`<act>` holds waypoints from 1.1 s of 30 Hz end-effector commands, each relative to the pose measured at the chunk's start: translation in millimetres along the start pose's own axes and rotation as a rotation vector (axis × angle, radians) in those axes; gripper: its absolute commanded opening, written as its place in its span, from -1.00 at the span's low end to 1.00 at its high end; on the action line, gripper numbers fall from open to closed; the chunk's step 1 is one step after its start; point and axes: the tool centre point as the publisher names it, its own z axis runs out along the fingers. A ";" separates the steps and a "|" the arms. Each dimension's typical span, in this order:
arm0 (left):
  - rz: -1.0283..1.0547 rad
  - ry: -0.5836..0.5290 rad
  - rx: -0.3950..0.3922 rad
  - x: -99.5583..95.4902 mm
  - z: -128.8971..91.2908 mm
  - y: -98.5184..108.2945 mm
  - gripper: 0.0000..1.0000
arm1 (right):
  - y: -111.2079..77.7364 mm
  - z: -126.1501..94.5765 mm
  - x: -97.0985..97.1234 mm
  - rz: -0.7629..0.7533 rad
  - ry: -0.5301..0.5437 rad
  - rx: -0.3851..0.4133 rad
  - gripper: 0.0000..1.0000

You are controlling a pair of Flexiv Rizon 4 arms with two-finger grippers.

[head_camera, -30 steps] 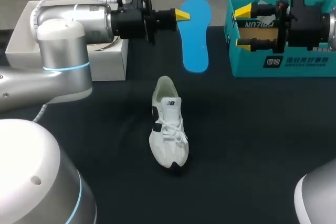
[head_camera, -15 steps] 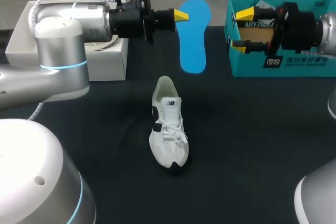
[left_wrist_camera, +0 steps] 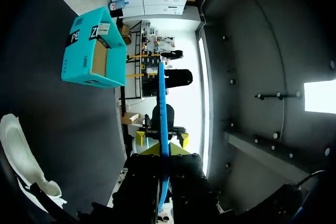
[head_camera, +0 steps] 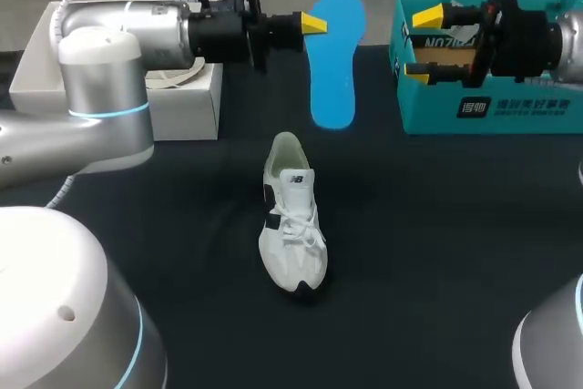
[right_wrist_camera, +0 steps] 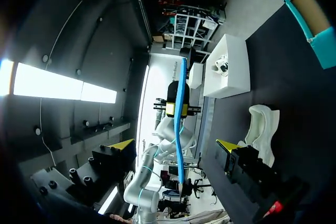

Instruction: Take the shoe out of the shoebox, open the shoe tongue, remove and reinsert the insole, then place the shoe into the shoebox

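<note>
A white sneaker (head_camera: 291, 216) lies on the black table, toe toward the front edge. My left gripper (head_camera: 315, 24) is shut on the toe end of the blue insole (head_camera: 334, 61), holding it above the table's far side. In the left wrist view the insole (left_wrist_camera: 163, 103) shows edge-on between the yellow tips of the left gripper (left_wrist_camera: 163, 141). The teal shoebox (head_camera: 483, 102) stands at the far right. In front of its open side my right gripper (head_camera: 421, 43) hangs open, facing the insole and apart from it. The right wrist view shows the right gripper (right_wrist_camera: 176, 145) with the insole (right_wrist_camera: 181, 119) ahead of it and the sneaker (right_wrist_camera: 261, 129) beside it.
A white box (head_camera: 187, 102) stands at the far left under my left arm. Bare black table surrounds the sneaker in the middle and front. The shoebox (left_wrist_camera: 94, 48) appears beyond the insole in the left wrist view.
The left gripper with the insole has edged slightly toward the far side. The right gripper has shifted and tilted a little in front of the shoebox, staying open.
</note>
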 end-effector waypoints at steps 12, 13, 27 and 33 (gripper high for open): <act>0.660 -0.063 0.124 1.6 -1.7 5.4 -1.00 | 0.8 1.9 0.1 0.000 -0.001 0.000 1.00; 0.660 -0.063 0.124 1.6 -1.7 5.4 -1.00 | 0.8 1.9 0.1 0.000 -0.001 0.000 1.00; 0.936 -0.024 0.069 6.5 -5.0 4.5 -1.00 | 0.8 1.9 0.1 0.000 -0.001 0.000 1.00; 1.254 -0.020 -0.022 3.3 -9.8 2.8 -1.00 | 0.8 1.9 0.1 0.000 -0.001 0.000 1.00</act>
